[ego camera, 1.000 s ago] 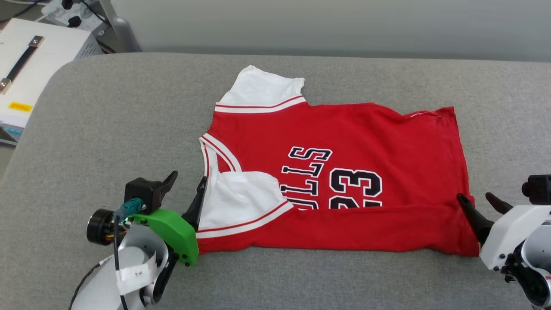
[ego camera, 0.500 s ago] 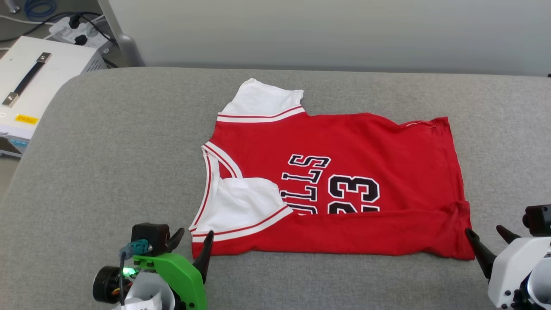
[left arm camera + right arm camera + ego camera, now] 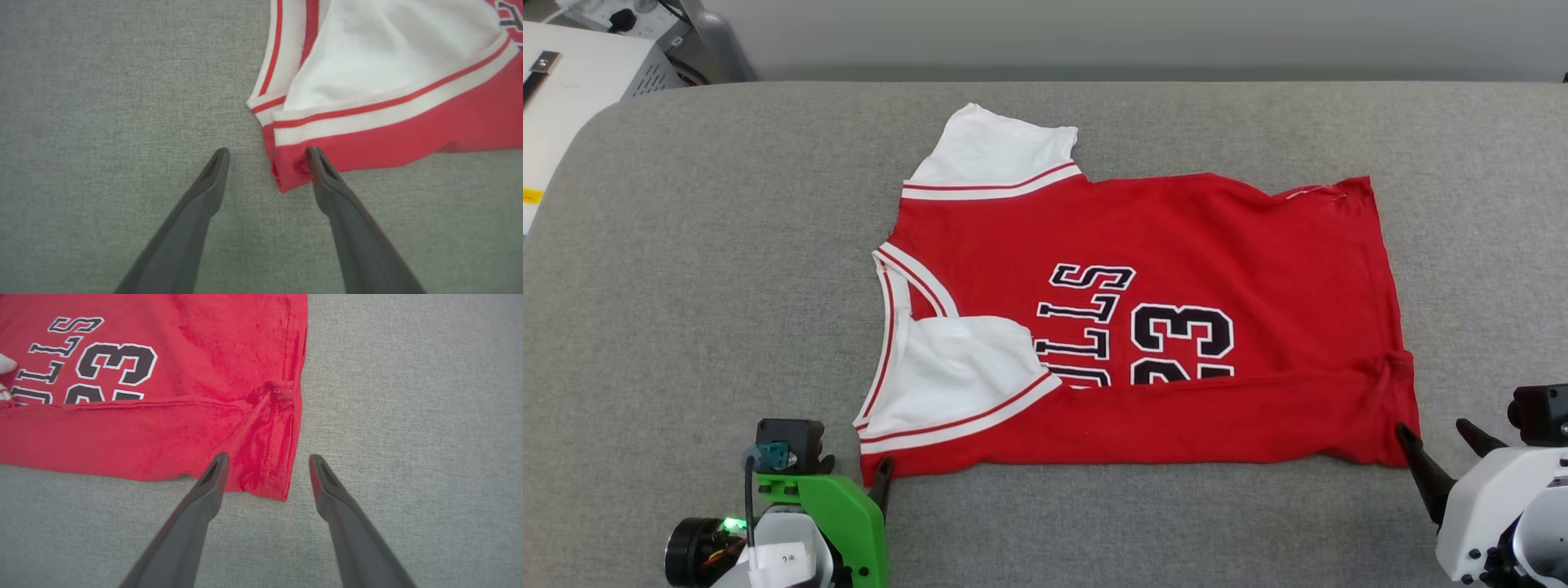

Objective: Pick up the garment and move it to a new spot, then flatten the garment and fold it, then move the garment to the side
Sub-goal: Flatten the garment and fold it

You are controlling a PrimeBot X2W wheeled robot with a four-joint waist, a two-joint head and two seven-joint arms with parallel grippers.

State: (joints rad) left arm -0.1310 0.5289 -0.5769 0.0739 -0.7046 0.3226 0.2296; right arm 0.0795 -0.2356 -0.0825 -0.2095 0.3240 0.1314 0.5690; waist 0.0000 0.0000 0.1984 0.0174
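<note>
One garment (image 3: 1176, 237) is laid flat mid-bench (image 3: 686, 245), near edge folded over; two white sleeves (image 3: 996, 151) are counted. Two end effectors are seen, left end effector (image 3: 267, 153) and right end effector (image 3: 267, 457), both spread apart, one at each near corner, nothing clamped. The lettering (image 3: 1176, 335) is partly covered by the fold. The bench is grey fabric. A white box (image 3: 572, 65) is cut off top left, and a pale wall (image 3: 1094, 33) is behind.

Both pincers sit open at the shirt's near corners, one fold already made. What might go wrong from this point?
Only the very tip of the shirt corner lies between the fingers of the left pincer; closing may catch a sliver that slips out.
The corner at the right pincer is bunched; a grip may take one layer and pull the fold open.
The far white sleeve sticks out and may stay untucked.
</note>
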